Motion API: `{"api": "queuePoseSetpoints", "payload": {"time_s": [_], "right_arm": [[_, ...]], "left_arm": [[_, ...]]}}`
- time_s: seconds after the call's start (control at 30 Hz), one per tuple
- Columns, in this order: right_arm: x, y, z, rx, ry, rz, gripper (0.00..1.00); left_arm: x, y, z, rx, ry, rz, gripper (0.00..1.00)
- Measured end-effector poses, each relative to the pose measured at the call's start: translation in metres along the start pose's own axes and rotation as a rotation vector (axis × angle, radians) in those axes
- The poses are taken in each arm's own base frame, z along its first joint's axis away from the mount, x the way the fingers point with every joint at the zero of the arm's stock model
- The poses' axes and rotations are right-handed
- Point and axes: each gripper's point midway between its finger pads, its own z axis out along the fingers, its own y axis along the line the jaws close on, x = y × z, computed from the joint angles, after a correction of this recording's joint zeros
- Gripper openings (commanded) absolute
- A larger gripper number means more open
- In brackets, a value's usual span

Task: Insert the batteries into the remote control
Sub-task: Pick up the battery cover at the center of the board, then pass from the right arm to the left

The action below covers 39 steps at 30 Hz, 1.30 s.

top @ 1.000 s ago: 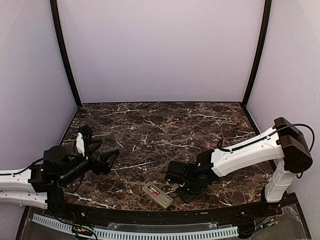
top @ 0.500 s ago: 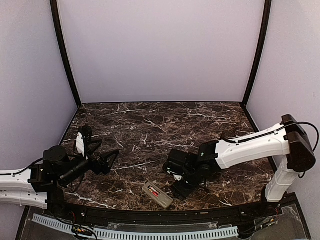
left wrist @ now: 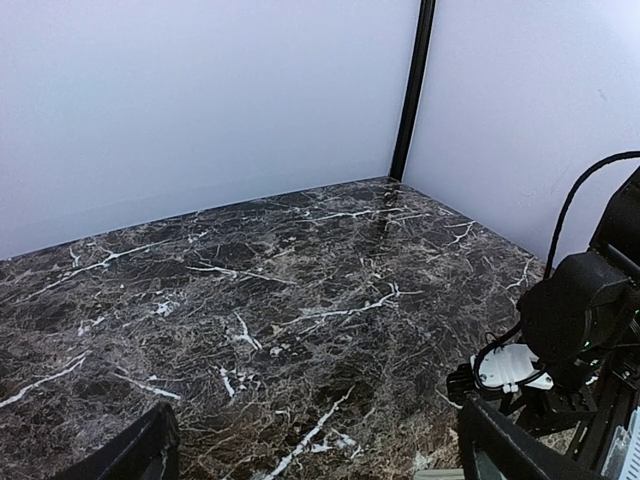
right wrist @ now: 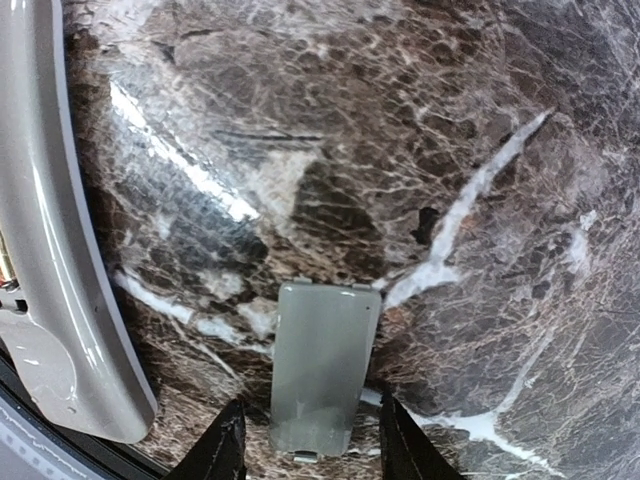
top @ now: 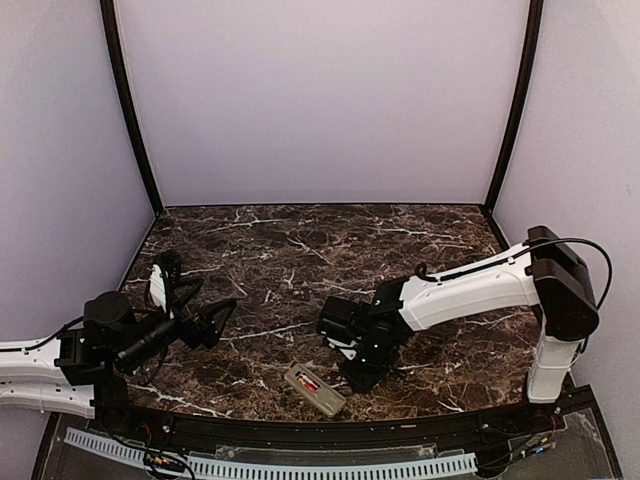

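Note:
The remote control (top: 315, 390) lies back up near the table's front edge. One red battery (top: 309, 382) shows in its open compartment; I see no other battery. The remote's greyish-beige side (right wrist: 45, 250) runs down the left of the right wrist view. A small flat grey cover piece (right wrist: 320, 368) lies on the marble. My right gripper (top: 352, 372) is low over it just right of the remote, open (right wrist: 312, 452), one finger on each side of the cover's near end. My left gripper (top: 215, 318) is open and empty (left wrist: 320, 470) above the table's left side.
The dark marble table (top: 300, 260) is enclosed by pale walls with black corner posts (top: 130, 110). A black rail (top: 300, 430) runs along the front edge, close in front of the remote. The right arm's white link (top: 470, 295) stretches across the right side.
My right gripper has moved left and slightly back, closer to the remote, and its arm has swung with it. The left arm has barely moved. The remote has not moved.

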Motion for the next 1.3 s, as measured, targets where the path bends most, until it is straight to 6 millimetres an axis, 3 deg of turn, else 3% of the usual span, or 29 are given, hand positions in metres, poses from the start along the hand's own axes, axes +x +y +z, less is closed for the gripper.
{"api": "queuePoseSetpoints", "payload": {"time_s": [0.3,0.6,0.77,0.93,1.1,1.2,1.3], "right_arm": [[0.008,0.003,0.0,-0.019,0.039,-0.01,0.17],[0.008,0.003,0.0,-0.021,0.039,-0.026,0.11],[0.003,0.004,-0.013,-0.03,-0.003,-0.076,0.1],[-0.01,0.005,-0.052,-0.085,-0.102,-0.112,0.1],[-0.041,0.004,-0.105,-0.162,-0.217,-0.102,0.11],[-0.06,0.005,-0.143,-0.199,-0.302,-0.102,0.11],[-0.069,0.01,-0.177,-0.24,-0.383,-0.117,0.12]], "left_arm": [[0.002,0.001,0.0,-0.004,0.004,0.005,0.96],[0.01,-0.002,0.004,0.003,0.033,0.04,0.89],[0.015,-0.016,0.008,0.065,0.071,0.093,0.82],[-0.01,-0.055,-0.001,0.235,0.031,0.208,0.8],[-0.04,-0.118,-0.02,0.489,-0.034,0.496,0.84],[-0.045,-0.147,-0.02,0.576,-0.041,0.725,0.84],[-0.033,-0.162,-0.007,0.6,-0.044,0.987,0.87]]}}
